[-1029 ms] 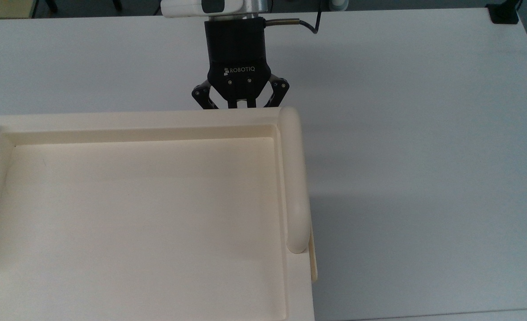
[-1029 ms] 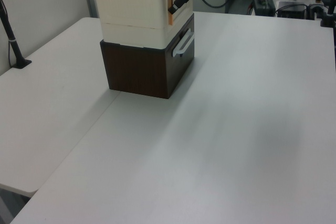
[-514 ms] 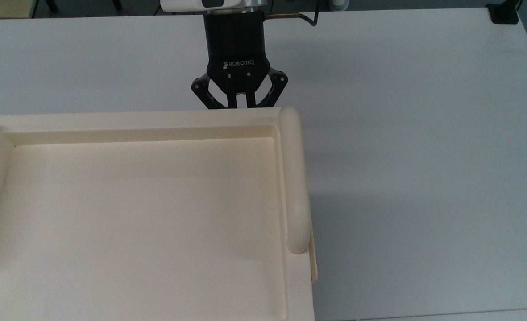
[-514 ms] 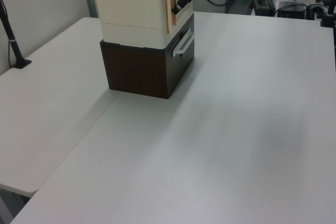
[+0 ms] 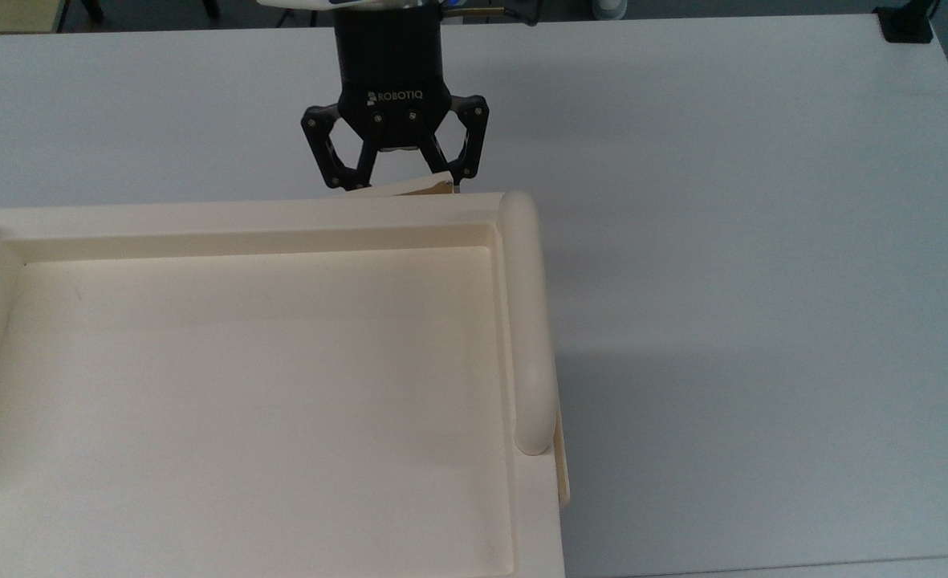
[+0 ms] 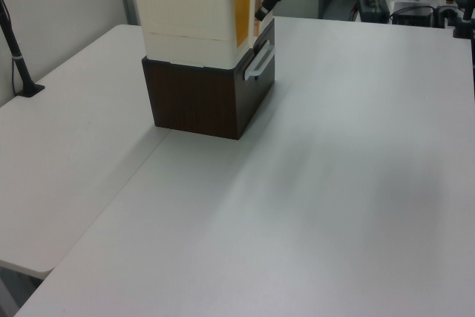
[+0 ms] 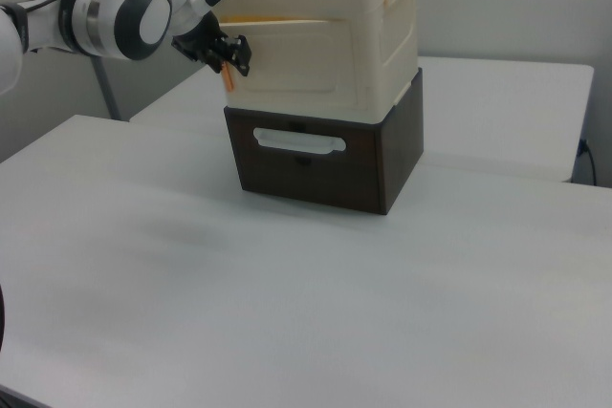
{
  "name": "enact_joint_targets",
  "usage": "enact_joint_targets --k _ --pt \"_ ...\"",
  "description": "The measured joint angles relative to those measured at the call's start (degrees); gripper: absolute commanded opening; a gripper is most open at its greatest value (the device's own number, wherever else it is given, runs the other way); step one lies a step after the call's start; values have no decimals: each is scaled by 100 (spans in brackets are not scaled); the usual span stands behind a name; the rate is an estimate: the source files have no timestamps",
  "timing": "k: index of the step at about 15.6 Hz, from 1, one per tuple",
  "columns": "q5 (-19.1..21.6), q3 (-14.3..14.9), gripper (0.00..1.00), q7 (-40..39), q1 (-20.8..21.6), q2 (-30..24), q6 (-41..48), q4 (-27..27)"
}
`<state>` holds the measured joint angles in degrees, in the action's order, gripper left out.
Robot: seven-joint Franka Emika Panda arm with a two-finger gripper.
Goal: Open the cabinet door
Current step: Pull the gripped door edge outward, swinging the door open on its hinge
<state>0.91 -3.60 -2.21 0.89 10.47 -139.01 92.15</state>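
Cream cabinet door (image 5: 400, 189), thin, stiff, light; best held at free edge. Gripper (image 5: 393, 172) fingers half open, letting go of its edge.

cabinet (image 7: 325, 35) on drawer unit (image 7: 325, 155) | end effector (image 7: 229, 53) at cabinet door (image 5: 401, 189) edge – apparently ajar

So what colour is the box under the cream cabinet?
Dark brown, wood-grained box, clearest in the right view.

A lab: white tables (image 6: 356, 146), camera stand (image 6: 16, 50), cluttered benches behind.
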Motion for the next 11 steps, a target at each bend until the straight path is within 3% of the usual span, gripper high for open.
enact_joint_targets --k 7,11 --pt "45 -13 70 -795 -400 -417 1406 10" --pt "60 -3 97 -1588 -869 -700 2368 38"
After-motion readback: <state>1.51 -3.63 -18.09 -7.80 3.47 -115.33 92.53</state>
